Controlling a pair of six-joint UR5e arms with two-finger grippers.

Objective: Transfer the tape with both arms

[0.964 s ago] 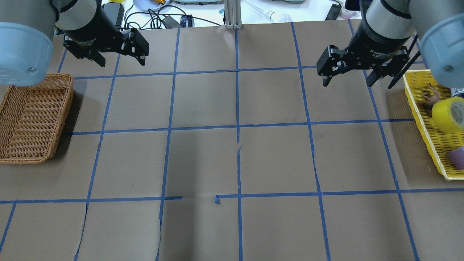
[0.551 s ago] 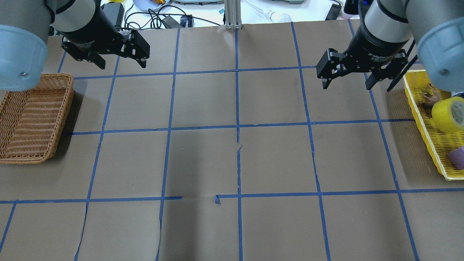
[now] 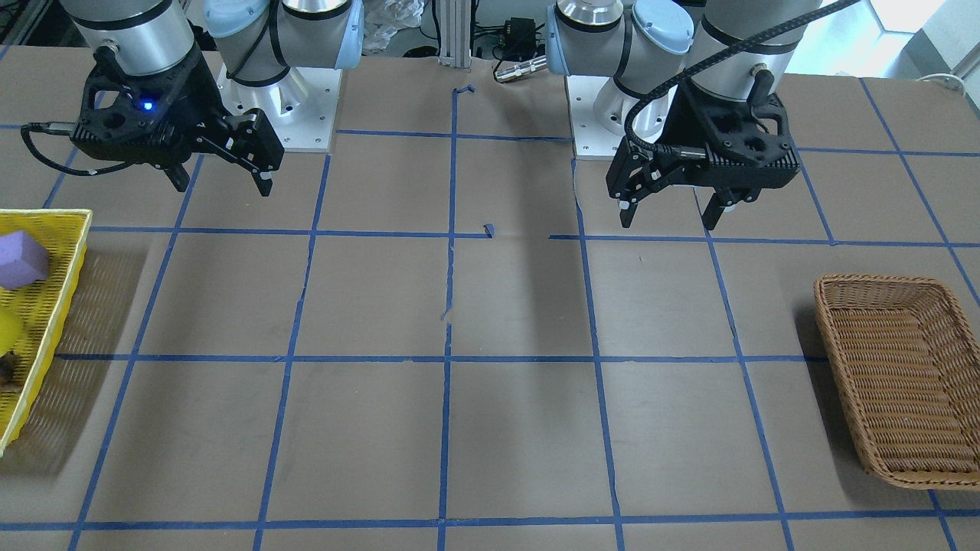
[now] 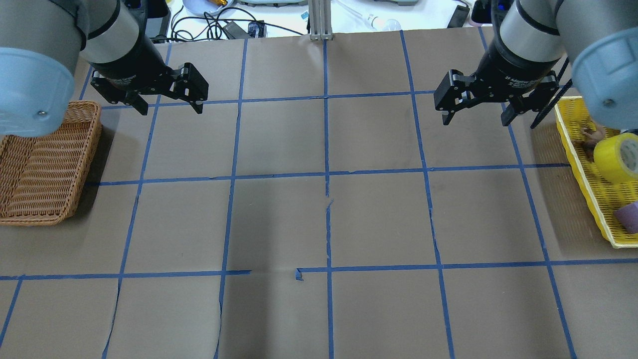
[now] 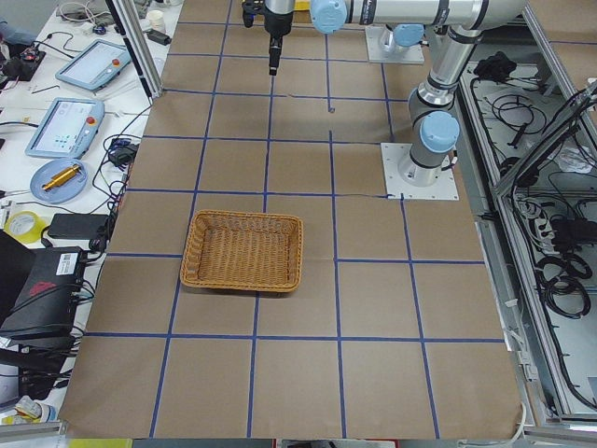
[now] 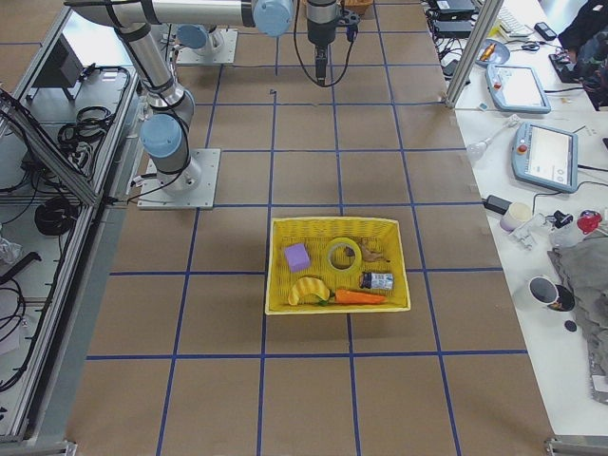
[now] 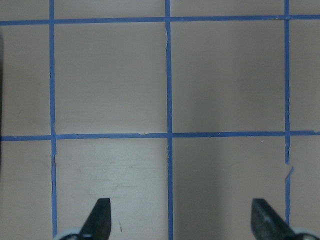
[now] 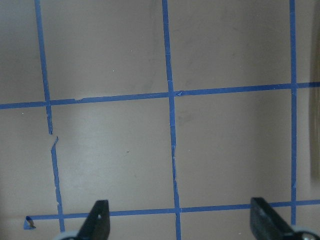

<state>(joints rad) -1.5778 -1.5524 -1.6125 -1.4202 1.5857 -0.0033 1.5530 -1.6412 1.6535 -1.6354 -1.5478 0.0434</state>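
Sitting in the yellow basket [image 4: 580,169] at the table's right end, the tape [image 4: 618,157] lies near a purple block [image 4: 629,217]. Right gripper [image 4: 474,121] & left gripper [image 4: 172,109] hover over bare paper w/ jaws spread wide, nothing held; left is near the wicker basket [image 4: 50,219].

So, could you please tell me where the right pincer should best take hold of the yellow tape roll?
Probably the ring wall: one finger inside the pale core and one outside, coming down from above. The tape lies in the yellow basket with its hole facing mostly up, and other items crowd its sides. The right pincer is open and nearer.
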